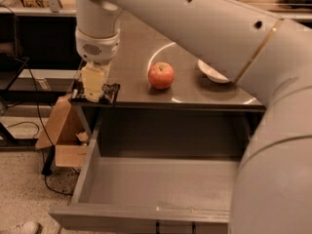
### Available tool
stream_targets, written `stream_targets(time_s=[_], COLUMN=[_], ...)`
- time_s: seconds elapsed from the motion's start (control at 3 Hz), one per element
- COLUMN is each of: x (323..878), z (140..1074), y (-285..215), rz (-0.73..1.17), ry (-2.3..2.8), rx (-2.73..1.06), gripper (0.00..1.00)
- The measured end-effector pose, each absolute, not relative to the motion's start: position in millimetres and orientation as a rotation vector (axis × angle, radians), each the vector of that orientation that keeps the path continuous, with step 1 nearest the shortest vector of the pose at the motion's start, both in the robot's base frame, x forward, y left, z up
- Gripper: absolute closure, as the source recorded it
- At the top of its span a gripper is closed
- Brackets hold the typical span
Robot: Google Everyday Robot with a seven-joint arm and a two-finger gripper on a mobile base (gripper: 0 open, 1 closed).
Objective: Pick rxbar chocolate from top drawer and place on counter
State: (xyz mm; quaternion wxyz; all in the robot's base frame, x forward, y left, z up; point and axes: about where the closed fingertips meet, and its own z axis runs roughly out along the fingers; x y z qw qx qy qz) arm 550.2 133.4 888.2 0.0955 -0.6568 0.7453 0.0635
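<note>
The drawer (161, 189) was open with nothing inside, and the gripper (95, 89) was at the front left corner of the counter (136, 48), fingers clenched on the chocolate bar (111, 90), so probably only the release was left

Hand (95, 89) at front corner of the counter (131, 57); apple (161, 75) and dish (212, 72) crowd its middle.
</note>
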Motion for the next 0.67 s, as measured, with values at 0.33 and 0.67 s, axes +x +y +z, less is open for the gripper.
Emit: stream_targets(time_s=[0.33,0.67], x=[558.7,563.0], z=[884.8,884.7], y=[141.3,145.0], rz=[0.165,0.223], ry=[2.213,2.167], rx=[-1.952,-1.971], gripper=[1.00,1.00])
